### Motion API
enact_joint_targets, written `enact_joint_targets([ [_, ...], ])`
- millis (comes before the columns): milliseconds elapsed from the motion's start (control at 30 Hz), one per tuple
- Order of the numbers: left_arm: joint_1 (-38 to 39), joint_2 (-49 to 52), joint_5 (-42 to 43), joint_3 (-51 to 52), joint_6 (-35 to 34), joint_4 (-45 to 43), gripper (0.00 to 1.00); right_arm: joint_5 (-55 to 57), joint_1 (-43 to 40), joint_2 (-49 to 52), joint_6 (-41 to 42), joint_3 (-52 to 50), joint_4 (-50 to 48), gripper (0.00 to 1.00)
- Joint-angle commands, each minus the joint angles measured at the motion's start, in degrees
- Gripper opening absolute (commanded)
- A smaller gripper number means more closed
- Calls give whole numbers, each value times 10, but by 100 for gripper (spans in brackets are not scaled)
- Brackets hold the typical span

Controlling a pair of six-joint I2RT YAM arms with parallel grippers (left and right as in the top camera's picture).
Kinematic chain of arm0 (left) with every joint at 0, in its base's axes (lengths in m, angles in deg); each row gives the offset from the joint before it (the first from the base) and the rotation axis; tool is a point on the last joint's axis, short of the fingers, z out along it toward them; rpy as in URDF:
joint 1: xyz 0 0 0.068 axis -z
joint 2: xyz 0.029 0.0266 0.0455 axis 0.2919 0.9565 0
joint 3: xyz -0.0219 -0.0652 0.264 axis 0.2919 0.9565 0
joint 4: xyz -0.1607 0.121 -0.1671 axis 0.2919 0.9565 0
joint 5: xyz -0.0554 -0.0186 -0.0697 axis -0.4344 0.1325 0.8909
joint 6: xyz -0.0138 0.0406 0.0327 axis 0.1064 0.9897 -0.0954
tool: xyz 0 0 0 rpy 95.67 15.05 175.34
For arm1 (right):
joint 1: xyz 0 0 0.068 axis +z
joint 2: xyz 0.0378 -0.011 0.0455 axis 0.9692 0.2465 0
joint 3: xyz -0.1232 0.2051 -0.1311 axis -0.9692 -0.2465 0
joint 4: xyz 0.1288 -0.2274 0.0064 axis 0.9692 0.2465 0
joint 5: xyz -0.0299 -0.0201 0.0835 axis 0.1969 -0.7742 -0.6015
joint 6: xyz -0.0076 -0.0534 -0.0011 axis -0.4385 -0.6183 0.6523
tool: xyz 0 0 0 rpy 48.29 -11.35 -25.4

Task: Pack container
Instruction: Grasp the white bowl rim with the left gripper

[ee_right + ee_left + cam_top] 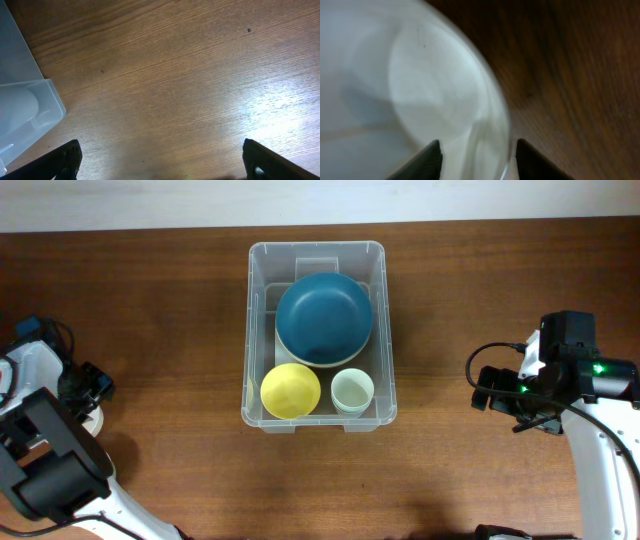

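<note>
The container [252, 330], a large clear plastic bin, stands at the table's middle. It holds a dark blue bowl [323, 317], a yellow bowl [290, 390] and a pale green cup [352, 391]. My left gripper [96, 386] is at the far left edge over a white bowl [92, 420]. In the left wrist view its fingers [479, 162] straddle the white bowl's rim [420, 85] with a gap on each side, open. My right gripper [487, 392] is open and empty over bare wood right of the container [20, 105], with its fingers [162, 160] wide apart.
The brown wooden table [480, 290] spreads around the bin. A pale wall strip runs along the far edge. The left arm's base and cables [40, 450] fill the lower left corner.
</note>
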Motion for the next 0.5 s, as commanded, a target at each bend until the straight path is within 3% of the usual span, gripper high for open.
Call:
enact_joint_targets([
  [0, 0, 5, 27, 0, 22, -12, 26, -1, -3, 2, 5, -1, 0, 98],
  [167, 11, 5, 37, -14, 42, -19, 1, -1, -3, 2, 5, -1, 0, 98],
  [467, 109, -8, 86, -132, 74, 41, 0, -1, -3, 2, 5, -1, 0, 99],
])
